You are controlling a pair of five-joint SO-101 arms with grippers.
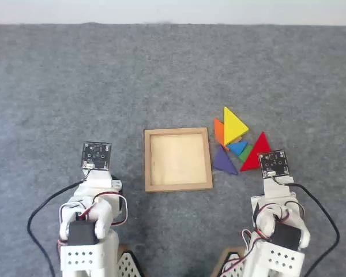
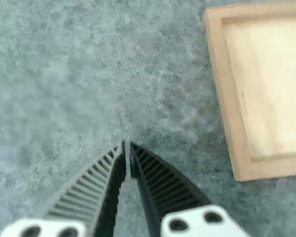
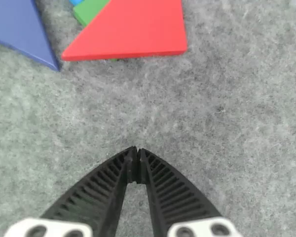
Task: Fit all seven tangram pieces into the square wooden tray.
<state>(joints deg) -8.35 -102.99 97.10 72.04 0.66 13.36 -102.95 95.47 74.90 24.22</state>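
The square wooden tray [image 1: 178,183] lies in the middle of the grey felt with nothing in it. Right of it the tangram pieces sit in a tight cluster: a yellow triangle [image 1: 233,125], an orange piece [image 1: 219,130], a blue piece [image 1: 237,147], a green piece [image 1: 245,152], a purple triangle [image 1: 223,160] and a red triangle [image 1: 255,151]. My left gripper [image 2: 127,146] is shut over bare felt, left of the tray's corner [image 2: 237,148]. My right gripper [image 3: 137,151] is shut too, a short way in front of the red triangle [image 3: 133,27] and the purple triangle [image 3: 19,27].
Grey felt covers the whole table. Both arm bases stand at the near edge, the left arm [image 1: 95,173] left of the tray and the right arm [image 1: 275,173] just below the piece cluster. Open felt lies beyond the tray and to the far left.
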